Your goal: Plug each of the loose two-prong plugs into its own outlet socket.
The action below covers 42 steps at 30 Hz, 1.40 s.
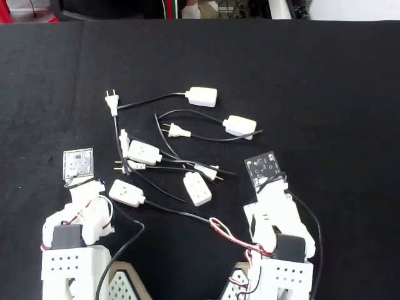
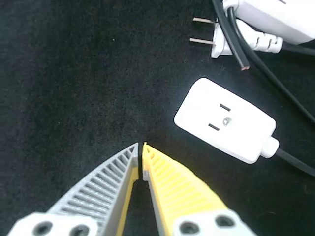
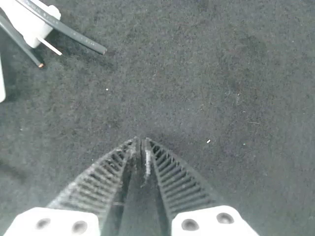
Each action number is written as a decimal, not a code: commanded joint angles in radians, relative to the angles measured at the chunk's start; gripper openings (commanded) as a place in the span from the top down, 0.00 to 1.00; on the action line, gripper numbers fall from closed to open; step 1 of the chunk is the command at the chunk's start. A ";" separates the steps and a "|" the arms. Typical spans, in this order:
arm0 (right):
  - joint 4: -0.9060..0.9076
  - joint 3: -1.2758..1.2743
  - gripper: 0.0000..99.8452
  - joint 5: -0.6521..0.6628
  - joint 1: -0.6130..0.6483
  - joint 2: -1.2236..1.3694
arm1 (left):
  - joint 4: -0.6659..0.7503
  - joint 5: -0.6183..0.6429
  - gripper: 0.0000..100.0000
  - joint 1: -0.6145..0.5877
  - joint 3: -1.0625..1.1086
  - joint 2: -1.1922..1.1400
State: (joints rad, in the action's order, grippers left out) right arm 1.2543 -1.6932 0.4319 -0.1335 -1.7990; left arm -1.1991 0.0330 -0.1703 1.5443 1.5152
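From above, my left arm (image 1: 80, 215) and right arm (image 1: 278, 219) sit at the near edge of the table (image 1: 337, 75). The work lies between them toward the middle: white sockets and plugs on black cords (image 1: 150, 100) that cross one another. No plug is seated yet. The far plug (image 1: 112, 100) lies at the far-left of the heap, and the near socket (image 1: 127, 193) is just ahead of my left arm. I can't quite follow which cord runs to which plug inside the knot.

In the left wrist view, my left gripper (image 2: 141, 147) has its tips pressed together on nothing, over bare cloth. The near socket (image 2: 224, 120) lies face up just beside them. A loose plug (image 2: 214, 42) lies beyond it, apart.

In the right wrist view, my right gripper (image 3: 140, 143) is likewise closed and empty above bare table. A stray plug (image 3: 34, 29) lies well off, with cord ends beside it.

I see three ways this could go wrong:
- Lifting one plug may drag its neighbours through the crossed cords.
- A socket that isn't held will likely skate on the cloth when I push prongs at it.
- A plug pinched crooked will meet the slots askew and jam.
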 commanded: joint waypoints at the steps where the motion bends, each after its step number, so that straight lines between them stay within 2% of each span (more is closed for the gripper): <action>1: 0.003 0.007 0.99 0.003 -0.009 -0.027 | 0.020 -0.006 0.97 -0.004 0.002 0.006; 31: 0.003 0.007 0.99 0.003 -0.009 -0.027 | 0.046 -0.006 0.97 0.001 -0.018 0.006; 37: 0.003 0.007 0.99 0.003 -0.009 -0.027 | 0.044 -0.005 0.96 0.002 -0.171 -0.003; 39: 0.003 0.007 0.99 0.003 -0.009 -0.027 | 0.037 0.005 0.93 0.002 -0.239 -0.005; 42: 0.003 0.007 0.99 0.003 -0.009 -0.027 | 0.005 0.081 0.80 0.005 -0.305 -0.006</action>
State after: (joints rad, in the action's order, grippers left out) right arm 1.2543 -1.6932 0.4319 -0.1335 -1.7990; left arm -1.1684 0.0361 -0.1703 1.3755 1.5152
